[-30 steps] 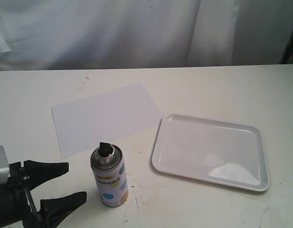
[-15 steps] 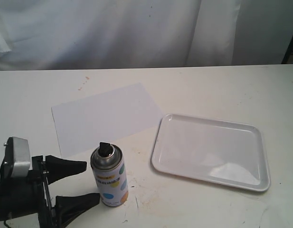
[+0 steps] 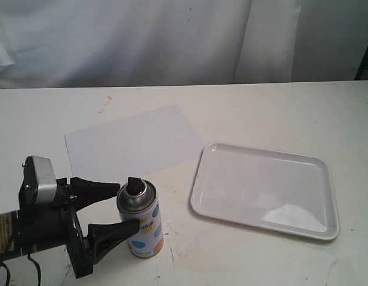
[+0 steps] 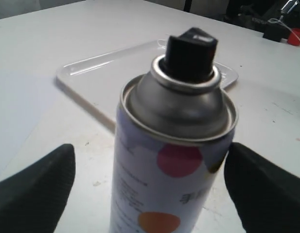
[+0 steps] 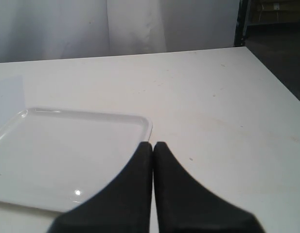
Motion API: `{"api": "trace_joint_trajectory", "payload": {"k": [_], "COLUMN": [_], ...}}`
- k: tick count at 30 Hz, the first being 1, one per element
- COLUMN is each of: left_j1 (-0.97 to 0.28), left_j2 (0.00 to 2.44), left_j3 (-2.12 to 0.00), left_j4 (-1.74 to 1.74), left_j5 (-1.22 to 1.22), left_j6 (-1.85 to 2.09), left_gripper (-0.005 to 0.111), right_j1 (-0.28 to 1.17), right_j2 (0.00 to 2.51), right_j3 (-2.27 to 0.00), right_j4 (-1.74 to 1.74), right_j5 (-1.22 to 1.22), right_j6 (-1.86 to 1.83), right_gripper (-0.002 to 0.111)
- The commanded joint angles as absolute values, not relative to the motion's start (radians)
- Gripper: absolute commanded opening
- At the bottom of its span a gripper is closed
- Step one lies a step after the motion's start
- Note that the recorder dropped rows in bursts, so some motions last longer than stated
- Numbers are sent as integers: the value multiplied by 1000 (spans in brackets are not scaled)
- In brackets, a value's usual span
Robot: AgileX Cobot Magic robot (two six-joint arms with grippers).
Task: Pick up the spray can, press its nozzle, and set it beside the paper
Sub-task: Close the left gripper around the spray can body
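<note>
Spray can (image 3: 141, 223) stands upright on the table (image 3: 261, 113), between the spread fingers of the left hand (image 3: 127, 206).

Reaching in from the left, the left hand is wide open with one finger on each side of the can's body and grips nothing yet. The can's long axis is vertical, with the black nozzle (image 3: 135, 185) on top, so the fingers likely need only close. The can sits just off the near edge of the paper (image 3: 133, 146). The right hand (image 5: 153, 155), fingers pressed together and empty, hangs by the tray (image 3: 264, 187), so the left is nearer. A second ago the left fingertips were short of the can; they have since moved forward around it.
</note>
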State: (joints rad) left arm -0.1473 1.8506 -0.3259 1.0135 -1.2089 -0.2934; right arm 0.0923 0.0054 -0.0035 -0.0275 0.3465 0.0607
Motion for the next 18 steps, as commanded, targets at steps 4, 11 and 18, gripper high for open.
{"api": "trace_joint_trajectory", "payload": {"k": [4,11,18], "left_j1": [-191,-191,-191], "left_j2": [1884,1936,1953], "left_j3": [-354,-394,-420], "left_j4": [1027,1025,1049], "left_j5": [-1221,-1221,-1221], "left_j6": [-332,-340,-381], "left_gripper": [77,77,77], "right_j1": [88,88,88], "right_j2": [0,0,0], "right_j3": [0,0,0], "right_j4": [-18,-18,-18], "right_j5": [345,345,345], "right_j6": [60,60,60], "right_gripper": [0,0,0]}}
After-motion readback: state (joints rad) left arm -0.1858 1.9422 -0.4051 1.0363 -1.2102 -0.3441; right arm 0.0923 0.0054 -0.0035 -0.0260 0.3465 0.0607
